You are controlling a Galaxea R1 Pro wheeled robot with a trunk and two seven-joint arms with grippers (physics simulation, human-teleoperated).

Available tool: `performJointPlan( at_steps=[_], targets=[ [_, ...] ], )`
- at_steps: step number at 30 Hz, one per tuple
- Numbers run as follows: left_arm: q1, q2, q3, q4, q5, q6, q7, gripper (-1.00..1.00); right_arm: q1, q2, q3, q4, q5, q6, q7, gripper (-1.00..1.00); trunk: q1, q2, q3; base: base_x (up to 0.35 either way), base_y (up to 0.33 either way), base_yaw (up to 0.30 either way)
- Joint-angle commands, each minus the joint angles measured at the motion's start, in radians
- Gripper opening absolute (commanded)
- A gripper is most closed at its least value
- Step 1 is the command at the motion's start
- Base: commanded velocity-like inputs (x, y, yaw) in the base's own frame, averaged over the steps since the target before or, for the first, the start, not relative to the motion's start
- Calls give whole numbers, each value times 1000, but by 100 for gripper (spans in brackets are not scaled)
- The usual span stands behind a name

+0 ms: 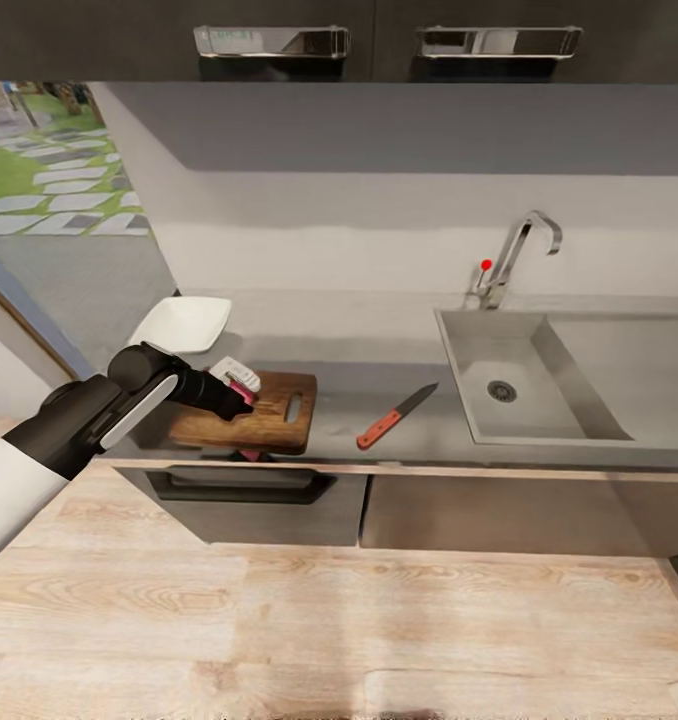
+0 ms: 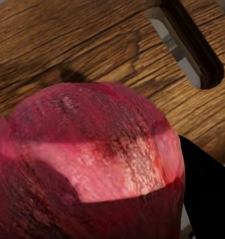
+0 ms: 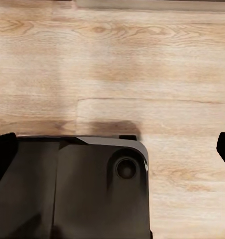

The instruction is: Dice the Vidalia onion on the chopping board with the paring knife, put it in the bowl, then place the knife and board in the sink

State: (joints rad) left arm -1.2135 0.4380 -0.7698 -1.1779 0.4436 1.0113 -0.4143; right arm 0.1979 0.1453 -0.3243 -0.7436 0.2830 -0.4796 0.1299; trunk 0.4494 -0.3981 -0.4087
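Hovering over the chopping board (image 1: 269,415), the left end effector (image 1: 241,390) grips the Vidalia onion (image 2: 92,164); dicing, bowl, sink remain.

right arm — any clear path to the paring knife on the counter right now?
Probably yes. The paring knife lies alone on the countertop between the chopping board and the sink, nothing over it. The right gripper, jaws wide apart, points at the floor, so the arm must first rise.
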Motion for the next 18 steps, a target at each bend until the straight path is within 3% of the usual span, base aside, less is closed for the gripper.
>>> performJointPlan(
  at_steps=[1,18],
  targets=[
    [-1,1,-2,1,-6,1,-7,-100,0,1,-7,-2,4,-2,10,100,1,-2,-3,0,2,0],
    [-1,1,-2,0,-8,1,-6,-100,0,2,-7,-2,4,-2,10,100,1,-2,-30,45,0,0]
  ],
)
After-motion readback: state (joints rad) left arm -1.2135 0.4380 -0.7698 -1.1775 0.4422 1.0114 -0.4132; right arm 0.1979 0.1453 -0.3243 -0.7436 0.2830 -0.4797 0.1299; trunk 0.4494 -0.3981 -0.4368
